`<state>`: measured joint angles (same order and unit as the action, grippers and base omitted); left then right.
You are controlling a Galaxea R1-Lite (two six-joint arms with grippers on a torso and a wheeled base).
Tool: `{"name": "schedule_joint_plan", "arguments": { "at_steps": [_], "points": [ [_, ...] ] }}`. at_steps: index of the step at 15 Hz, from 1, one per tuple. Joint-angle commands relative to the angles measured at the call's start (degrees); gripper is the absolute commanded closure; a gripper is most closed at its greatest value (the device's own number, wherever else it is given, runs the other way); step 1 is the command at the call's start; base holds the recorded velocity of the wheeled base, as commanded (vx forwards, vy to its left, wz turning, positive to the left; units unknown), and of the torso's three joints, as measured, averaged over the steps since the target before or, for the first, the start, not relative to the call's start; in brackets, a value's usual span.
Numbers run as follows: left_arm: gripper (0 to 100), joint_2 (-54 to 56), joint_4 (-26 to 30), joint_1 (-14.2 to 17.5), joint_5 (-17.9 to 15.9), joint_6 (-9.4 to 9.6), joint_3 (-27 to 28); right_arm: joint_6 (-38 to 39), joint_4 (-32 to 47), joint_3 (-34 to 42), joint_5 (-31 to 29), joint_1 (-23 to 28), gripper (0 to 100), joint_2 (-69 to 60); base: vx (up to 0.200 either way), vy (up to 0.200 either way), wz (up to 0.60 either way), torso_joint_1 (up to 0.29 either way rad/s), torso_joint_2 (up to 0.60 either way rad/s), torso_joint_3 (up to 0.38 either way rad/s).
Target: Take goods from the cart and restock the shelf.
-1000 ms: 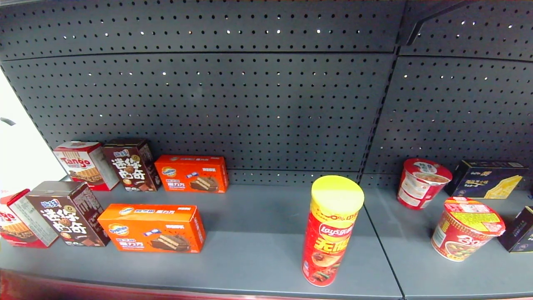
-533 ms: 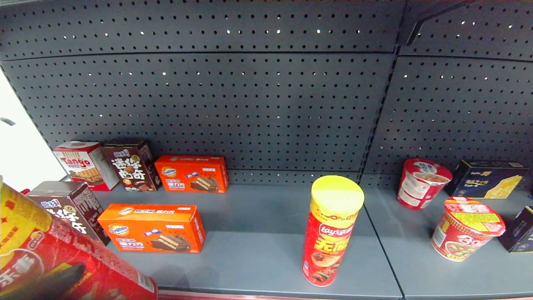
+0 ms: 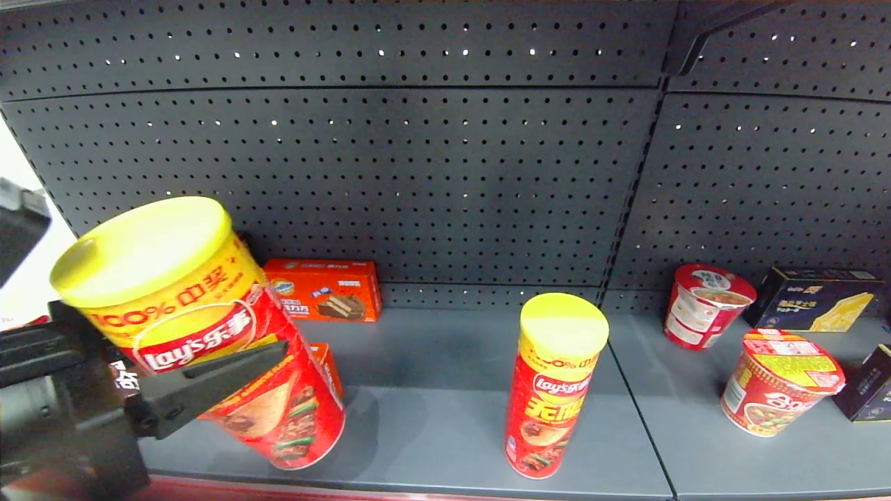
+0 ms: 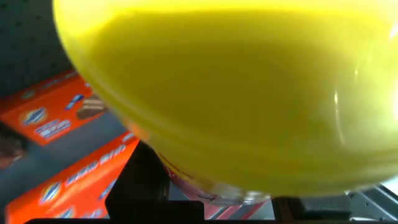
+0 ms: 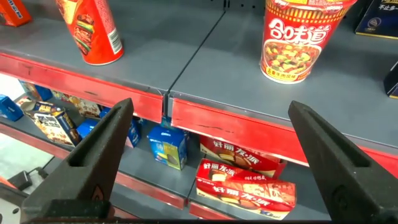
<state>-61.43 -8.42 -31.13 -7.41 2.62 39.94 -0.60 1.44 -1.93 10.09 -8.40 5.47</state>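
While the chip can (image 3: 182,278) tilts, the left claw (image 3: 233,337) clamps it.

— What sits in the left gripper (image 4: 214,200)?
— A chip can (image 4: 205,186), set between the fingers. Its yellow lid (image 4: 236,87) is right up against the lens, and a strip of red wall shows under it.
— And the fingers?
— One dark finger (image 4: 144,186) lies along the can's side (the other barely shows).
— Beyond the claw?
— An orange box (image 4: 68,186) lies just past that finger on the grey shelf (image 4: 68,152). A second orange box (image 4: 56,112) lies farther off, near the pegboard (image 4: 25,37).
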Motion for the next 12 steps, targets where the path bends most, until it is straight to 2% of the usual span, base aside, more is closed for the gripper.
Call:
{"name": "schedule_joint_plan", "arguments": {
  "at_steps": [1, 3, 7, 12],
  "points": [
    [100, -8.3, -1.3, 0.0, -0.5, 0.19, 3.1, 0.1, 0.0, 0.0, 0.0, 0.0, 0, 0.2, 0.000, 0.000, 0.00, 0.000, 0.00, 0.000],
    [100, -12.1, -1.7, 0.3, -0.5, 1.33, 6.3, 0.2, 0.0, 0.0, 0.0, 0.0, 0, 0.2, 0.000, 0.000, 0.00, 0.000, 0.00, 0.000],
    [100, -18.2, -1.9, 0.1, -0.8, 1.51, 11.0, 0.2, -1.4, 0.4, -0.3, 0.0, 0, 0.2, 0.000, 0.000, 0.00, 0.000, 0.00, 0.000],
    [100, -24.4, -7.5, 0.4, -0.8, 1.42, 11.2, 1.5, -1.3, 0.3, -0.4, 0.0, 0, 0.2, 0.000, 0.000, 0.00, 0.000, 0.00, 0.000]
  ]
}}
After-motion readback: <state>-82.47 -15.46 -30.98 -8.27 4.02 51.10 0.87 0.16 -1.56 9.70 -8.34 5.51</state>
